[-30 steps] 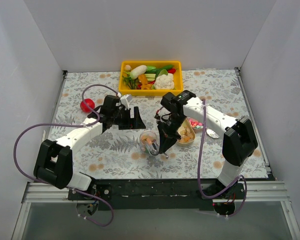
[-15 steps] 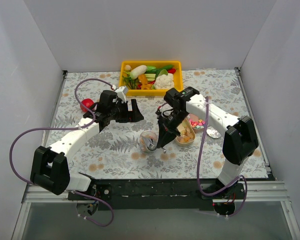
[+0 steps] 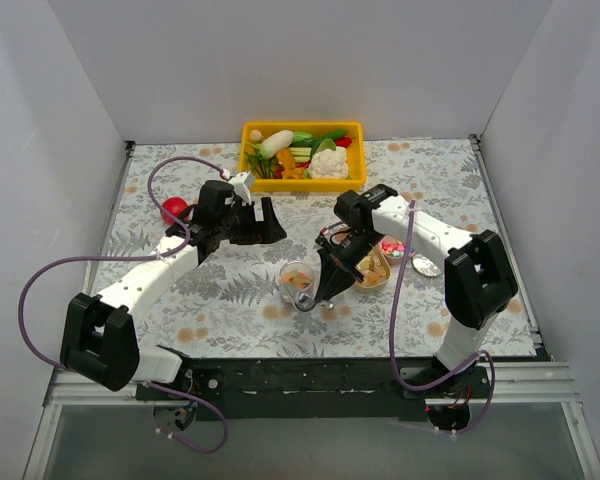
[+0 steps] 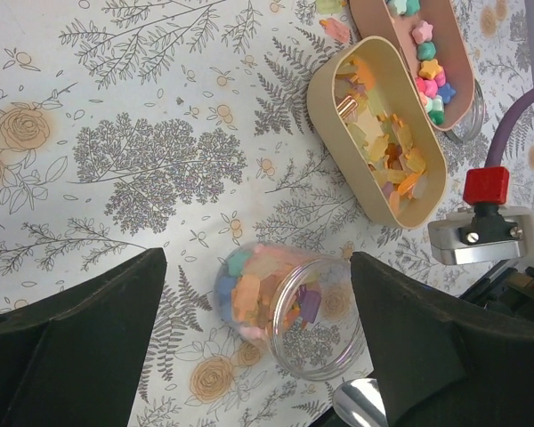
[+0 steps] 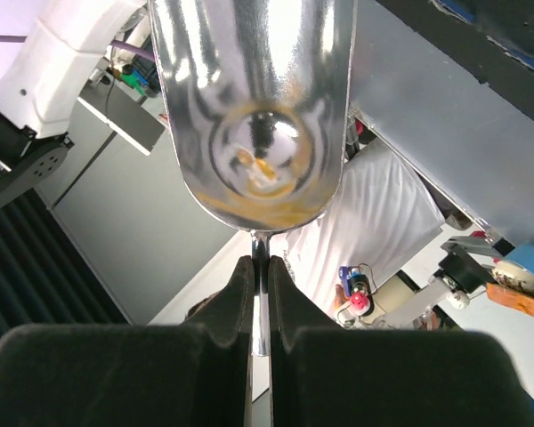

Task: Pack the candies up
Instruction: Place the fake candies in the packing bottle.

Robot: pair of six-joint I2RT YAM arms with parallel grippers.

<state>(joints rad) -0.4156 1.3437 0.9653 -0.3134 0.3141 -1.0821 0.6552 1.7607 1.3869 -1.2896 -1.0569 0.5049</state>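
Floral-printed cloth covers the table [image 3: 180, 300], which is boxed in by plain white walls on three sides. Closest to the arm bases, a clear jar [image 3: 298, 282] stands about midway between the two arms. It is partly filled with candies [image 4: 260, 298] in mixed pink, orange, green and purple.

The right tool [image 5: 260, 267] angles down just beside the jar on its right. Its fingers are pinched tight on the thin handle of a metal spoon [image 5: 254, 98], whose bowl sits close to the jar's wall. The wrist view shows an orange tint in the polished bowl, but I cannot tell whether that is a sweet or a reflection.

Just right of the jar lies a tan oval dish [image 4: 319, 98] holding orange-tan candies [image 4: 392, 151]. Beside it, a little farther back and right, is a pink oval dish [image 4: 392, 36] with pastel star candies [image 4: 430, 67]. A small silvery round piece [image 3: 425, 265] rests on the cloth near the two dishes.

Farther back and left of the jar, the left tool [image 3: 270, 222] hangs above the table. Its dark fingers [image 4: 71, 347] are spread wide with nothing between them, and its camera looks down on the jar and both dishes. A red ball [image 3: 174, 210] sits toward the left wall beside that arm. Against the back wall is a yellow bin [image 3: 302, 127] heaped with toy vegetables [image 3: 325, 160].
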